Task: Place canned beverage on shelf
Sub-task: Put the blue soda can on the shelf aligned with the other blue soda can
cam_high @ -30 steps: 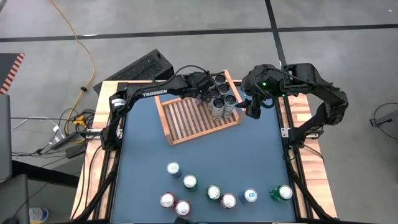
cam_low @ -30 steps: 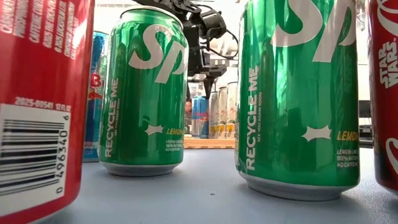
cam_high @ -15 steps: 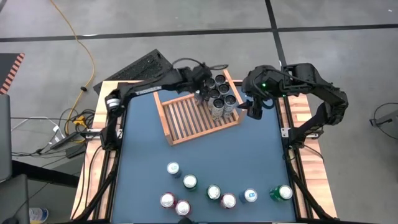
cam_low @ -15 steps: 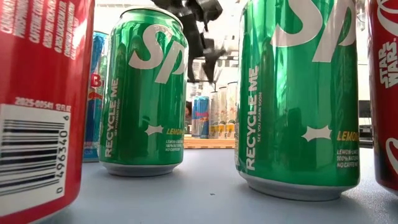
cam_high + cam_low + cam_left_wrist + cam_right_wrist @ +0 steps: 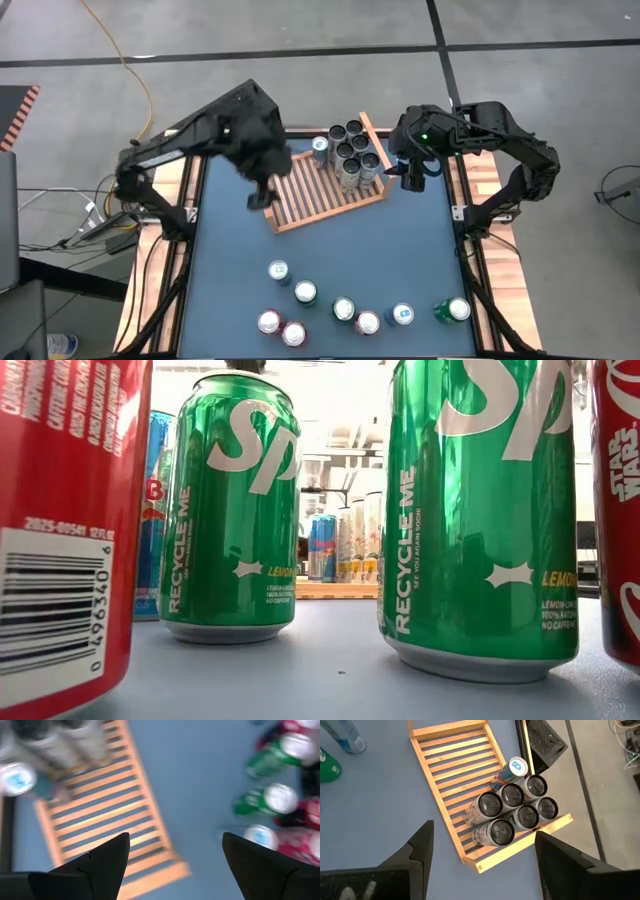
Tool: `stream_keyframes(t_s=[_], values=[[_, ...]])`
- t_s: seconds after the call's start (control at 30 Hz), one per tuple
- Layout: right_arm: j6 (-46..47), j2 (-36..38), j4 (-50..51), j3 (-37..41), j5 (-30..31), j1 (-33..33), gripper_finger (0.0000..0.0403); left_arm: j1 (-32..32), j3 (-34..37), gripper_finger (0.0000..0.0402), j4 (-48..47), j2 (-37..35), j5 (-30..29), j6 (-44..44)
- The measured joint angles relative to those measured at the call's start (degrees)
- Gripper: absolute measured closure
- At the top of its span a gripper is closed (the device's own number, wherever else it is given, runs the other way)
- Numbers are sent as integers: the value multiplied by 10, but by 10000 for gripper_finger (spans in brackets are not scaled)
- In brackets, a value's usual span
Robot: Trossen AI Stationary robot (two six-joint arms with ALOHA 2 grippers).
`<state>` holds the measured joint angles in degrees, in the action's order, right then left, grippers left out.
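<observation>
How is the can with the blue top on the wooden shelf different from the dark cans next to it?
The blue-topped can has a light blue and white lid; the dark-topped cans have black-looking lids. The blue-topped can is a single can at the edge of the bunch; the dark-topped cans are six, packed in two rows of three. They all stand upright, close together, at the same end of the shelf.

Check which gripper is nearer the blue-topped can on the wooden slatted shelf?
Left. The open left gripper hovers over the light-brown wooden slatted shelf's bare end, short of the blue-topped can; the open right gripper waits beyond the dark cans.
</observation>
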<state>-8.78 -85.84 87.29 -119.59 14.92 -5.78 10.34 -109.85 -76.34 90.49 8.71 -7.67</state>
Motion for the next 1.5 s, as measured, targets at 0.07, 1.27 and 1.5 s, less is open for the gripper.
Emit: stream_keyframes(t_s=[0.07, 1.27, 1.5], values=[[-7, 0, 0, 0, 0, 0, 143, -44, 24, 96, 24, -19, -14, 20], [-18, 0, -3, 0, -5, 0, 143, -342, 466, 97, 434, -81, -145, 235], [-18, 0, -3, 0, -5, 0, 143, -343, 486, 97, 462, -80, -152, 235]])
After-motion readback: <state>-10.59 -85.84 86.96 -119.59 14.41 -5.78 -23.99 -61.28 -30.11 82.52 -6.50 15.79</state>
